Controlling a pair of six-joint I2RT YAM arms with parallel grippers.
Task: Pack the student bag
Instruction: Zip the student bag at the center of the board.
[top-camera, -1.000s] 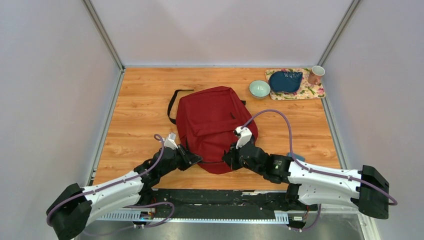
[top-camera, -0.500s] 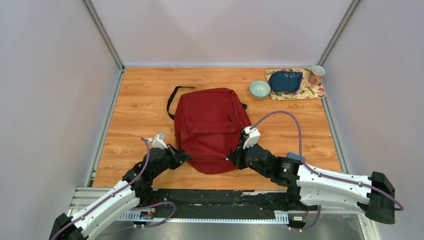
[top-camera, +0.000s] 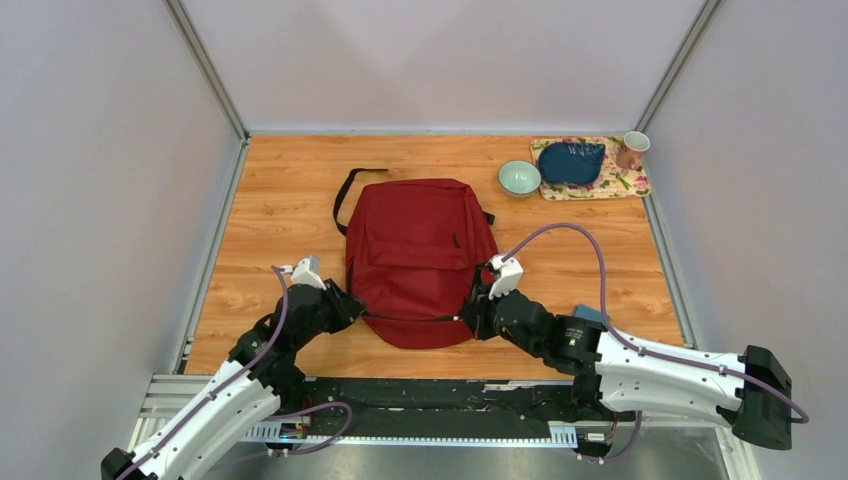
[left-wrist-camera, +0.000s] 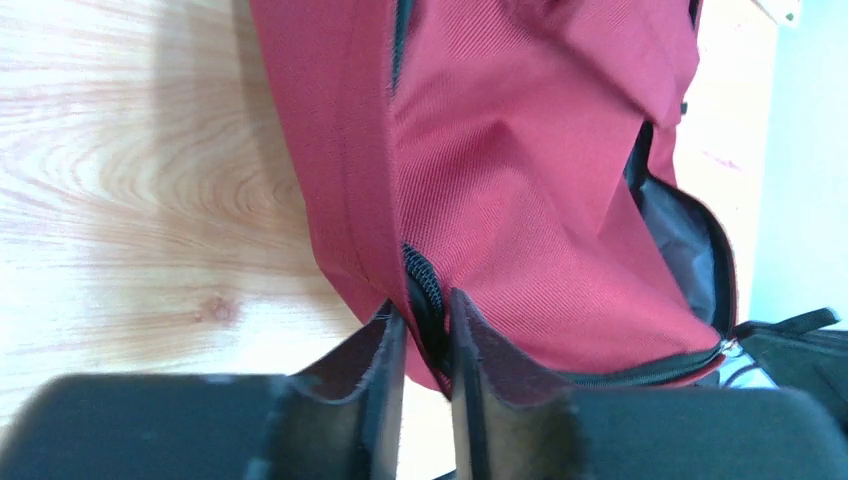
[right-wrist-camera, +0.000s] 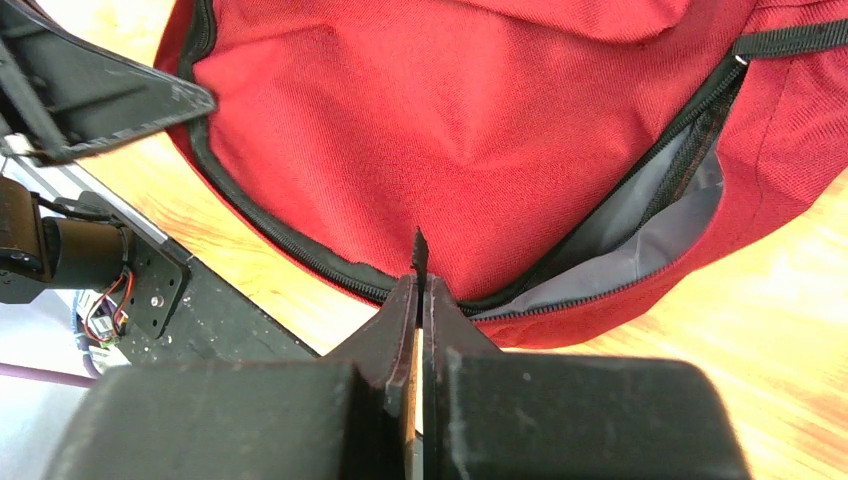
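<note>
Backpack repositioning during packing. Over the last second the red backpack (top-camera: 420, 250) has been drawn toward the near-left of the wooden table (top-camera: 280, 200) and squared up. The left gripper (top-camera: 348, 308) has been pulled back and outward, so the near edge of the backpack is now stretched taut between the two grippers. This is taken to mean that the zip seam is being pulled straight. In the right wrist view the zip is seen parted, with grey lining (right-wrist-camera: 650, 240) exposed, and nothing is seen inside. In the left wrist view the left gripper (left-wrist-camera: 428, 340) is shown with its jaws only narrowly apart. The black zip seam (left-wrist-camera: 425, 290) lies between them and appears to be pinched. The right gripper (top-camera: 474, 312) is clenched fully. A thin black tab (right-wrist-camera: 418, 245) on the zip line, probably the zip pull, is held between its closed jaws. A small blue wallet (top-camera: 588, 313) is partly hidden beside the right arm, outside the backpack.
</note>
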